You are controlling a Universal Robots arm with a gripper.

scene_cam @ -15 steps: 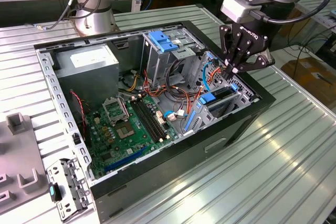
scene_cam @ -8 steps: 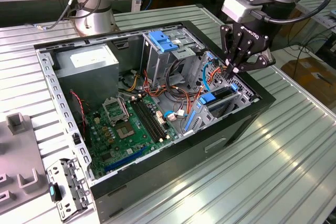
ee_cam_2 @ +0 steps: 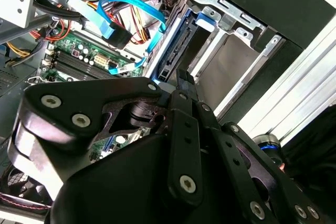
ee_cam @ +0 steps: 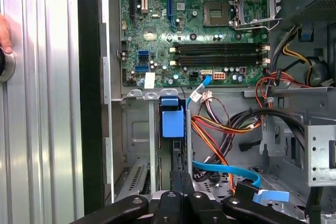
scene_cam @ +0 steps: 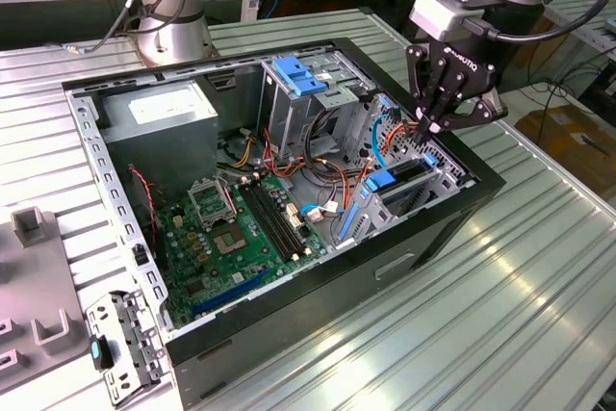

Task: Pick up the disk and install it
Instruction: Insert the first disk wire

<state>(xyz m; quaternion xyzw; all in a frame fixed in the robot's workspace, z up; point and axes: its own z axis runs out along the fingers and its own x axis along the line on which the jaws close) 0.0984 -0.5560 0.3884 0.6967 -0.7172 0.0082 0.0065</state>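
"Pincer (scene_cam: 423,128) first: how does it stand?"

"Narrow. Its two fingers lie pressed together with nothing between them. The exterior view shows that, and so does the pincer (ee_cam: 181,176) in the first wrist view."

"Where is the disk?"

"The disk (scene_cam: 406,170) stands on edge in a bay of the open case (scene_cam: 289,310), right under the pincer's tips. In the first wrist view the disk (ee_cam: 173,121) turns its blue end toward the motherboard, and its dark edge runs in beneath the fingers. In the second wrist view the disk (ee_cam_2: 176,45) lies straight ahead of the tips. Whether they touch it cannot be told."

"What lies just past it?"

"A flat blue cable (ee_cam_2: 109,19) loops close beside the disk, next to a bundle of orange, red and yellow wires (ee_cam: 210,127)."

"And farther from the pincer?"

"Beyond the wires is the green motherboard (scene_cam: 231,228) on the case floor. A metal cage (scene_cam: 298,79) with a blue latch stands across the wires from the pincer. A grey box (scene_cam: 159,113) fills the corner farthest from it."

"Anything outside the case?"

"The case rests on a ribbed metal table (scene_cam: 500,315). Well apart from the pincer, past the case's far end, a small grey bracket (scene_cam: 120,344) lies on that table."
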